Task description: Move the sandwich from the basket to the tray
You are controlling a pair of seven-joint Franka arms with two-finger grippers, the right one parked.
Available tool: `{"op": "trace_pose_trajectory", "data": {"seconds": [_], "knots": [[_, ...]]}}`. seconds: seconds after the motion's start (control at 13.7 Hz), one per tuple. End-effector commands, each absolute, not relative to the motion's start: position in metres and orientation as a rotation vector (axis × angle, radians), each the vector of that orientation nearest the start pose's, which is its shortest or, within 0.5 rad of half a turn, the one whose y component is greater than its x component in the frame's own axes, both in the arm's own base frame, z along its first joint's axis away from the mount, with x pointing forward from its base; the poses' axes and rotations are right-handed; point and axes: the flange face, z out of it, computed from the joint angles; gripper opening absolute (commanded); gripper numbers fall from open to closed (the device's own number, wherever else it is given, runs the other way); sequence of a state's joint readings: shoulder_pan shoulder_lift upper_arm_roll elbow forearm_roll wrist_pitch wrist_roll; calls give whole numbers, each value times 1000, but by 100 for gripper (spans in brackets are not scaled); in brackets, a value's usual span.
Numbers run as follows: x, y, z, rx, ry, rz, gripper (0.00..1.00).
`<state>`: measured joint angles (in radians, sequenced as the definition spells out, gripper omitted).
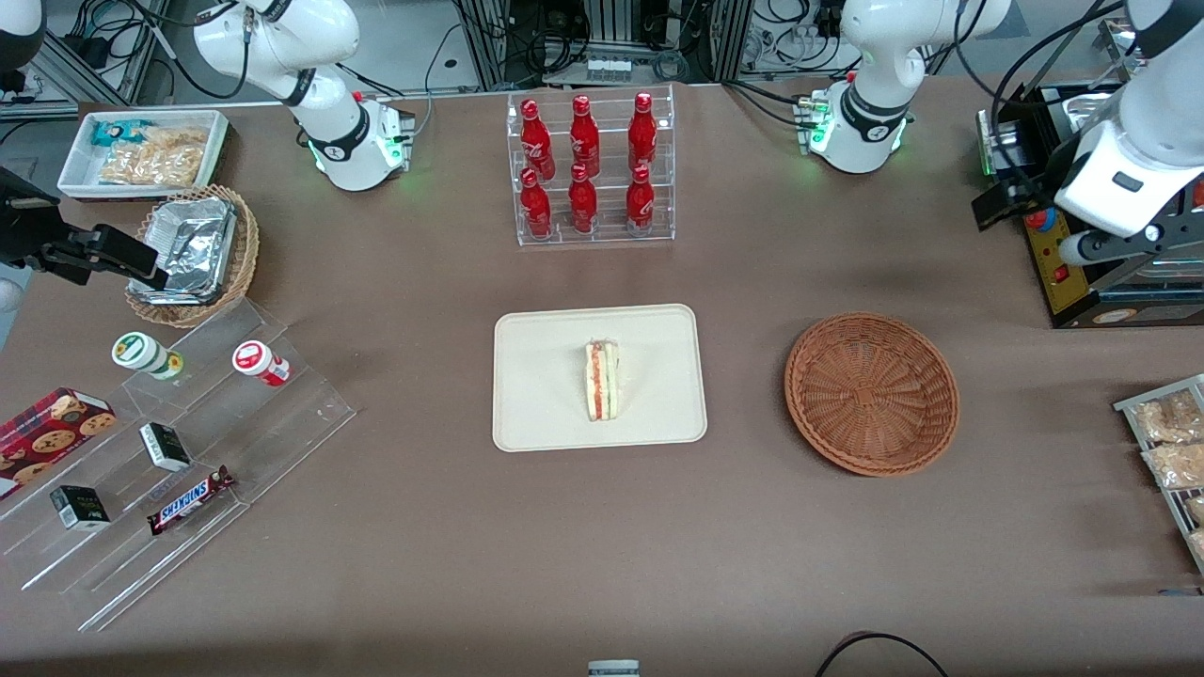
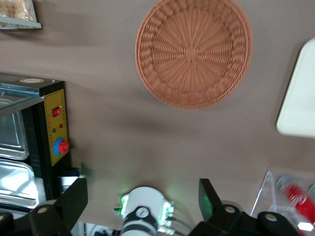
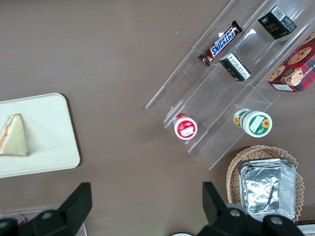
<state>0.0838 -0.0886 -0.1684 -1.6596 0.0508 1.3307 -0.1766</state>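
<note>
Items cut off by picture edges
Tray partly out of frame; gripper shows only its spread fingertips; snack packets cropped.

Six red bottles; Snickers bar

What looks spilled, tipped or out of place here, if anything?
Nothing stands out. The sandwich lies on the tray, the basket sits upright and empty, and the gripper hangs open, clear of both, toward the working arm's end.

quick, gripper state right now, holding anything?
Gripper: open, holding nothing, raised over the table at the working arm's end. The sandwich lies on the tray; the basket holds nothing.
</note>
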Motion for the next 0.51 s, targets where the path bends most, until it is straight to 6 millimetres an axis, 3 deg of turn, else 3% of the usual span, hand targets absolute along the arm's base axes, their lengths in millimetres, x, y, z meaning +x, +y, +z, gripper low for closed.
{"op": "trace_pose_trajectory", "data": {"seconds": [0.0, 0.15, 0.29, 0.44], "knots": [[497, -38, 618, -3079, -71, 336, 100], [513, -39, 622, -3094, -48, 297, 100], [515, -39, 624, -3090, -44, 272, 100], [529, -42, 627, -3104, -57, 118, 100]]}}
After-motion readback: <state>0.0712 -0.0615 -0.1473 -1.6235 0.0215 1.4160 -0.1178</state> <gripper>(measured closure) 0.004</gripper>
